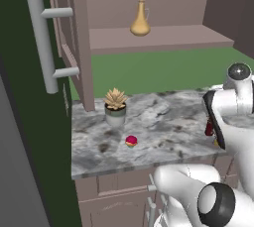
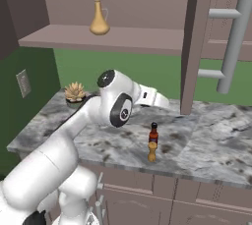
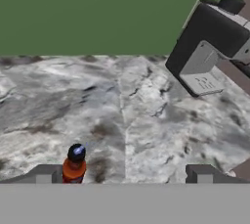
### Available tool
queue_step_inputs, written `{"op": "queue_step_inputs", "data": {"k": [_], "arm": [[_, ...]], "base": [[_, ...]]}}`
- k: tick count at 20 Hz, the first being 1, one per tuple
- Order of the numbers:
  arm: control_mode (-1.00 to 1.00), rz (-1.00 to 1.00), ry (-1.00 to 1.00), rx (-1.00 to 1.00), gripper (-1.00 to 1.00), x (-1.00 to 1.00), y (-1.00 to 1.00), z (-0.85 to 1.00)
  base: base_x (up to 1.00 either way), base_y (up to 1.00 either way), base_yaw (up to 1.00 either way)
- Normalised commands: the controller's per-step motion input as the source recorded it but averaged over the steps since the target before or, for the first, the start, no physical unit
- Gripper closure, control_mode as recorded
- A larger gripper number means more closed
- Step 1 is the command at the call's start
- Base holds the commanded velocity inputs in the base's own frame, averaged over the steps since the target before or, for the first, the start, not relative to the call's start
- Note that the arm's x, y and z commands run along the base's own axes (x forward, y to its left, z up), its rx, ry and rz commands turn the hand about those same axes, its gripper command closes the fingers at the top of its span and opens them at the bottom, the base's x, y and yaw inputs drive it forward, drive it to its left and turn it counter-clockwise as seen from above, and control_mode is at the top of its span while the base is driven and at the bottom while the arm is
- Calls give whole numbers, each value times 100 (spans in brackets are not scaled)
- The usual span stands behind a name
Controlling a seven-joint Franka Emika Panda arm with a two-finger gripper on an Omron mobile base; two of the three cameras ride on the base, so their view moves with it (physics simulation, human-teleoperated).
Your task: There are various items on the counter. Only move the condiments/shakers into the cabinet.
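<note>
Cabinet: brownish-mauve wall unit above the worktop, doors swung wide; the long grey bar handle stands out on the left-hand door.
Shelf: flat and bare but for one bottle.
Worktop: grey-white marbled slab over mauve drawer fronts, green wall behind.
Arm: white Franka, elbow raised over the middle of the slab, wrist reaching forward and down.
Jaws: parted wide, nothing held between the two dark tips; they hang above bare marble.
Tan flask bottle: bulb-bottomed, long-necked, upright on the shelf toward its left part; judged already put away.
Potted succulent: upright at the back left of the slab, near the left door; not to be moved.
Red sauce bottle: dark red with black cap, upright near the front edge of the slab. In the hand view it sits low, just beside the left fingertip and inside the gap, not touching.
Small wooden shaker: tan, hourglass form, directly in front of the sauce bottle in the right base view; whether they touch cannot be told.
Red-and-yellow round thing: tiny, on the slab in front of the succulent; stays put.
Step in hand: judged the approach to the second condiment, one of three shelved.
Next move calls for: shifting the hand sideways until the sauce bottle stands midway between the tips, lowering, then closing without knocking the shaker.
</note>
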Motion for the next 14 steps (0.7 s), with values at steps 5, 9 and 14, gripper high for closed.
{"op": "queue_step_inputs", "data": {"k": [5,9,14], "arm": [[-100,27,4,15,-100,-10,-78,-54],[-100,34,5,11,-100,-25,-64,-74],[-100,37,2,10,-100,-32,-60,-71]], "base": [[0,0,0],[0,0,0],[0,0,0]]}}
